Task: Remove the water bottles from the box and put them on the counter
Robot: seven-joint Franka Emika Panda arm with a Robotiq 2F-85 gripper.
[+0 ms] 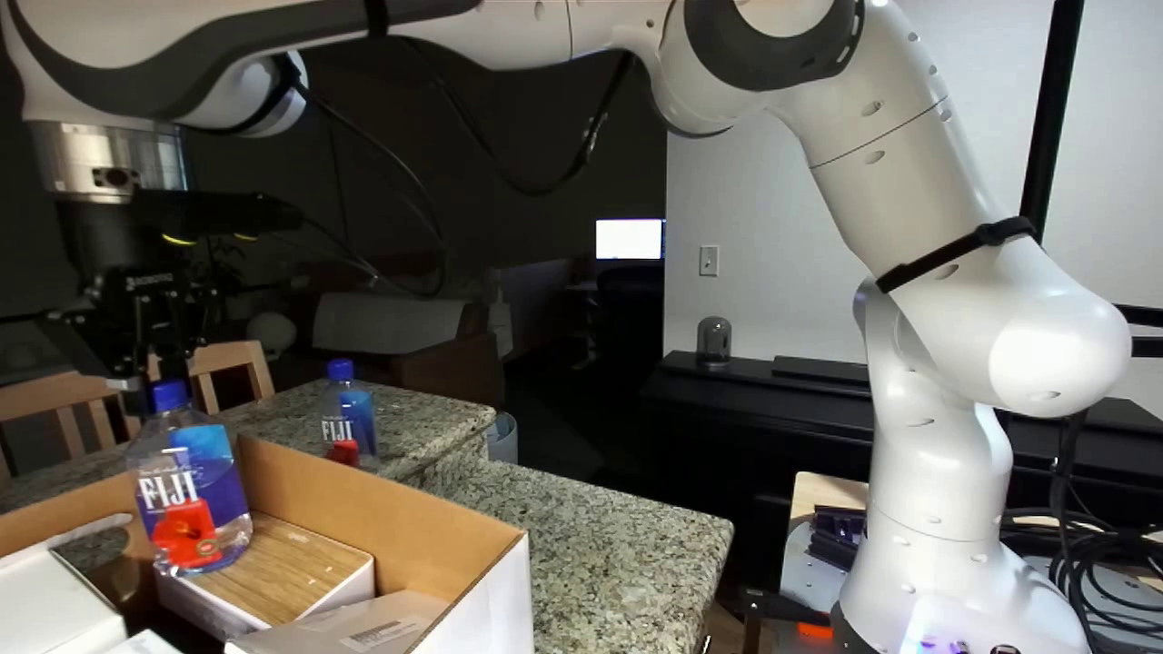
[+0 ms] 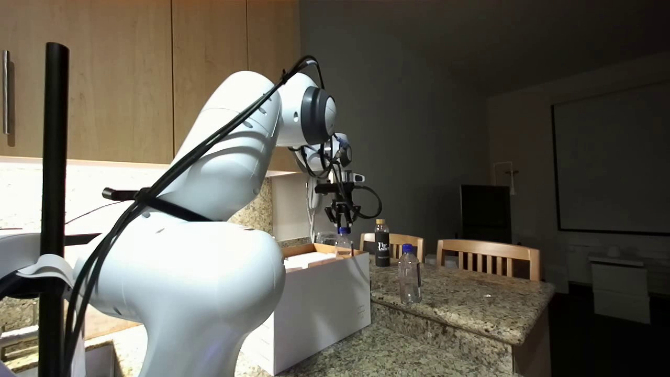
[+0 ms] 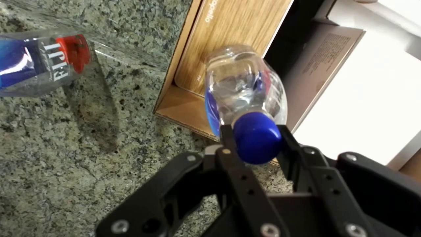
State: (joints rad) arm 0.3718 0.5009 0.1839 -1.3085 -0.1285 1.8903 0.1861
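Observation:
One water bottle (image 1: 189, 504), clear with a blue cap and FIJI label, is upright inside the box (image 1: 391, 522), over a wood-topped carton. Whether its base touches the carton I cannot tell. My gripper (image 3: 256, 131) is shut on this bottle's blue cap, a finger on each side, in the wrist view. The gripper (image 2: 343, 222) points straight down over the box (image 2: 322, 303) in an exterior view. The other water bottle (image 1: 347, 422) stands upright on the raised part of the counter (image 2: 455, 301), outside the box; it also shows in the wrist view (image 3: 36, 62).
The wood-topped carton (image 1: 291, 563) and white boxes (image 1: 54, 604) lie inside the box. A dark bottle with a tan cap (image 2: 382, 248) stands on the raised counter. Wooden chairs (image 2: 489, 254) are behind it. The counter steps down to a lower part (image 1: 618, 554).

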